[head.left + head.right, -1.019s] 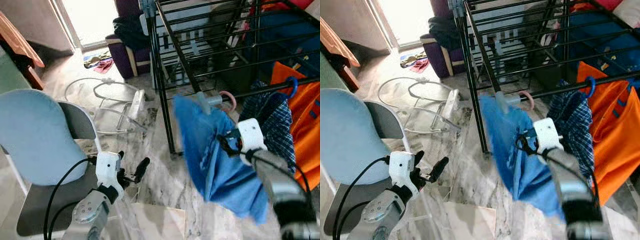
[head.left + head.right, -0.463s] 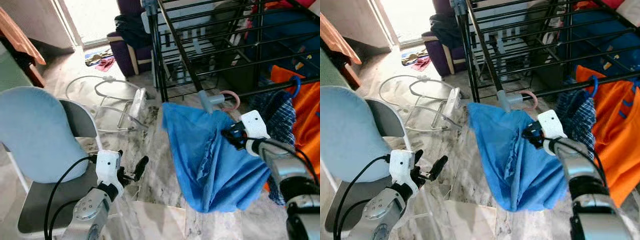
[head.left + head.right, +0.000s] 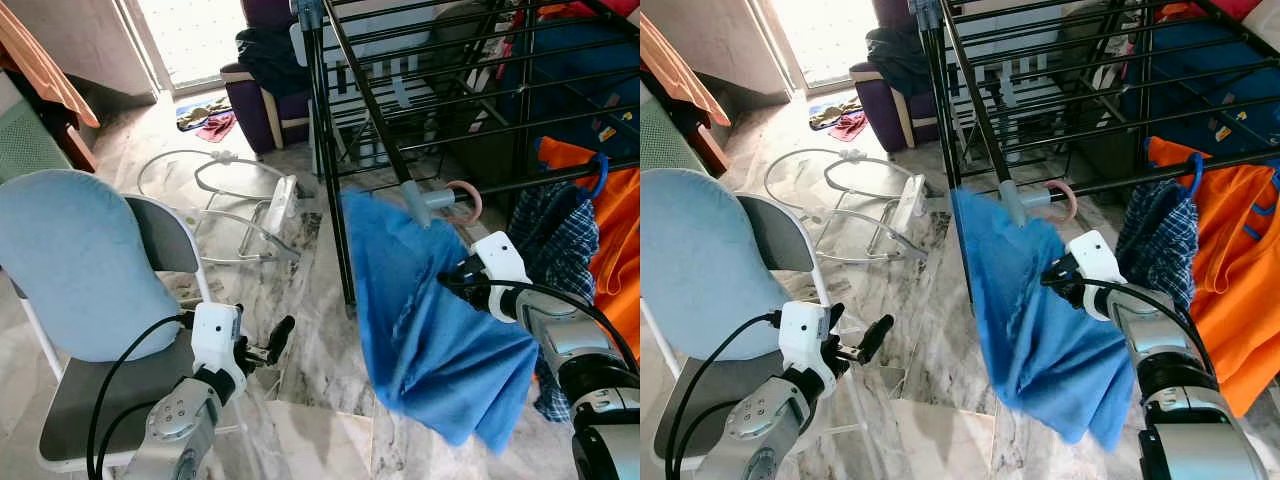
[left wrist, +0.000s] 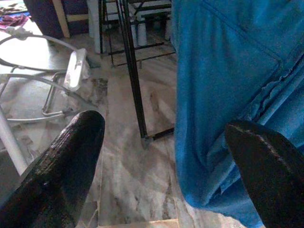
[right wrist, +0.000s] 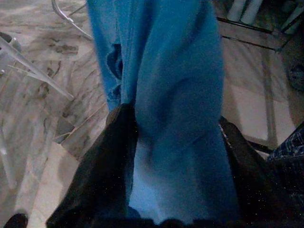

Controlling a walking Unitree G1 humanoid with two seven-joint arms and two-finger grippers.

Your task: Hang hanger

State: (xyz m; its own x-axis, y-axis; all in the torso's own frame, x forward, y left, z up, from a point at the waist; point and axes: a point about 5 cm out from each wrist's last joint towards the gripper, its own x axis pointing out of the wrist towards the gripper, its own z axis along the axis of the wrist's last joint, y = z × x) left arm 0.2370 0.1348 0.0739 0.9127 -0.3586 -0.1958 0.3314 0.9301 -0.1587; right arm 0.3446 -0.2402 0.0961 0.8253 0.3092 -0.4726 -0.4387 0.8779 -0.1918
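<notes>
Standing ahead of you: black metal drying rack point(image 3: 420, 100), thin rods, on veined marble floor point(image 3: 310, 350). Padded light-blue chair point(image 3: 80, 270), rounded back, sits at your left. Blue cloth point(image 3: 430, 340), soft and creased, hangs on a pink hanger point(image 3: 415, 200) by the rack's front rail; your right end effector point(image 3: 452, 284) is open around the cloth. Orange garment point(image 3: 615, 230) and checked shirt point(image 3: 555, 235) hang beyond. Your left end effector point(image 3: 268, 345) is low, fingers spread.

The right end effector point(image 3: 452, 280) is open around a blue garment point(image 3: 425, 325) hanging below the black drying rack point(image 3: 420, 90).
</notes>
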